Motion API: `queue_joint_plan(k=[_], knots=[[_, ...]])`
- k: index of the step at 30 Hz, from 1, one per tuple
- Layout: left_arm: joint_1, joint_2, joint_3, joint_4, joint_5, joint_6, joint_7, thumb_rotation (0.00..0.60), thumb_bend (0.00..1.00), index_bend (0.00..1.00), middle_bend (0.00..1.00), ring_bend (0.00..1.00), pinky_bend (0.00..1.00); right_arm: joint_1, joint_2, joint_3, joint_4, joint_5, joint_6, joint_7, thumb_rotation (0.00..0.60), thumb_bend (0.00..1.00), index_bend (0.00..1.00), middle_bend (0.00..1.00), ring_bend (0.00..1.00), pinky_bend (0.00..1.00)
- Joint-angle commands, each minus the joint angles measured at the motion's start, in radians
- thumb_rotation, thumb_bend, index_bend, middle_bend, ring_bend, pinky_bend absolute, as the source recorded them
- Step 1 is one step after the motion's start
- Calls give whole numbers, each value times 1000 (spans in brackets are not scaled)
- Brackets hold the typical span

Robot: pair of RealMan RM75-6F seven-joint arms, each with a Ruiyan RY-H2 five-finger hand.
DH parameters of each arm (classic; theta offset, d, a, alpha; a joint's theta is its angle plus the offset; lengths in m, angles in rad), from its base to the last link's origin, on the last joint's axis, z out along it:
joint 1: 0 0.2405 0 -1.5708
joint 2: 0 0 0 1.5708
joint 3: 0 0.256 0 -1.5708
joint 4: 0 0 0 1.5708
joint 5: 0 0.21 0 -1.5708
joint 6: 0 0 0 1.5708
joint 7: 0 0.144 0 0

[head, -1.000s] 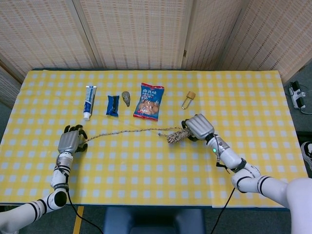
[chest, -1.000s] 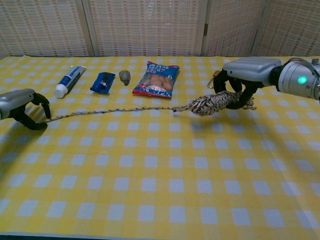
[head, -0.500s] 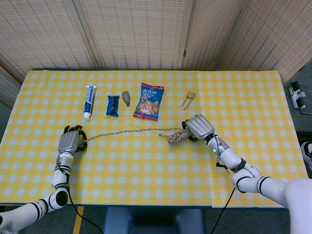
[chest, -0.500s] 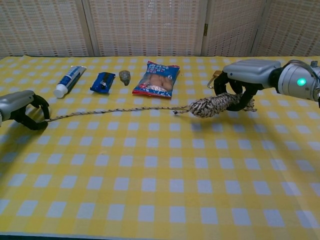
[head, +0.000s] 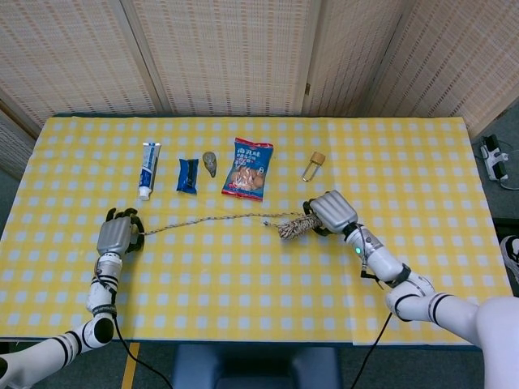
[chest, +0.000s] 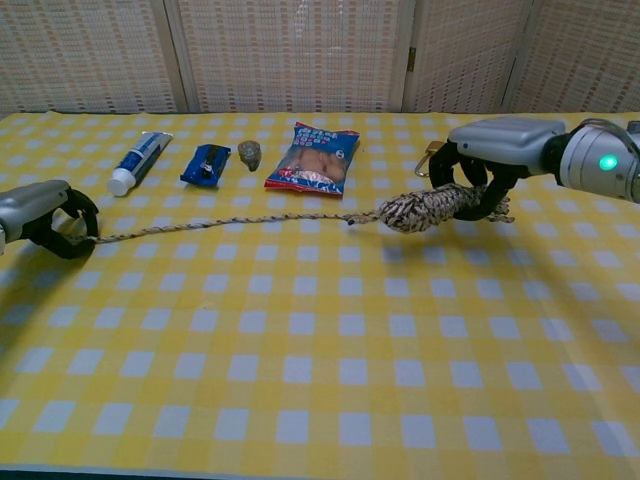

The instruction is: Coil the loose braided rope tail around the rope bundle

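Note:
The braided rope bundle [head: 295, 226] [chest: 424, 208] is a short speckled roll held just above the yellow checked table. My right hand [head: 331, 211] [chest: 484, 165] grips its right end with fingers curled round it. The loose rope tail [head: 203, 220] [chest: 225, 221] runs nearly straight leftward from the bundle across the cloth. My left hand [head: 118, 233] [chest: 45, 213] holds the tail's far end in curled fingers, close to the table's left side.
Along the far side lie a toothpaste tube [head: 149, 169], a blue packet [head: 187, 175], a small grey stone [head: 210, 163], a red snack bag [head: 249, 168] and a small padlock [head: 313, 164]. The table's left edge [head: 18, 212] is near my left hand.
The left hand has stayed in place, keeping the tail taut. The right hand and the bundle have barely shifted.

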Motion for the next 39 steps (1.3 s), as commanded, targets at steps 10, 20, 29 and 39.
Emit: queue_joint_plan(k=[10, 20, 29, 39], knots=[[23, 147, -38, -199, 135, 115, -76, 600, 558, 628, 273, 246, 15, -34, 56, 6, -125, -70, 117, 110, 600, 489, 775, 615, 666, 510], [-7, 364, -128, -545, 168, 106, -112, 600, 557, 628, 279, 250, 32, -12, 31, 7, -245, -94, 110, 125, 600, 489, 783, 631, 681, 538], [-80, 435, -198, -721, 116, 93, -80, 600, 557, 628, 279, 250, 33, 13, -61, 46, -266, 7, 67, 17, 600, 508, 802, 657, 727, 576], [-108, 502, -199, -911, 139, 106, -77, 600, 557, 627, 278, 250, 33, 19, -216, 132, -221, 176, 80, -4, 600, 520, 823, 671, 747, 593]])
